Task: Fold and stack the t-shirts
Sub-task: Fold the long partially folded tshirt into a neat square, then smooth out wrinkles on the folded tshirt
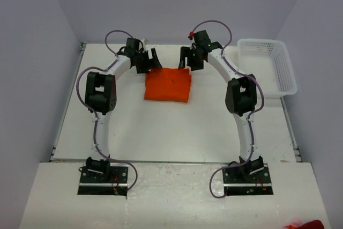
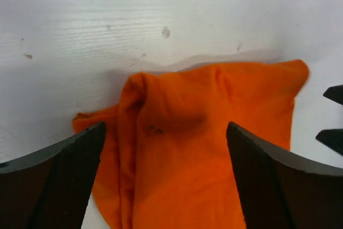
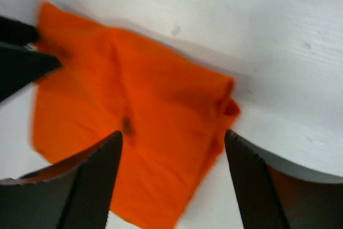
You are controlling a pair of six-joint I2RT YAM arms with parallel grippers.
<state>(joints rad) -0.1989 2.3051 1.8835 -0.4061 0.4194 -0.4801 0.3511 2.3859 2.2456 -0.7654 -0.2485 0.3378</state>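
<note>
One soft, bright orange cloth t-shirt, folded small, lies toward the far edge of the white surface, midway between its side edges. The left fingers and right fingers are both spread apart by its two far corners, holding nothing. To fold neatly, I think both should pinch together and move evenly. One white plastic basket sits at the far right corner.

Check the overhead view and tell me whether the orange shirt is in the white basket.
No, the folded shirt lies on the table, well apart from the basket at the right edge.
</note>
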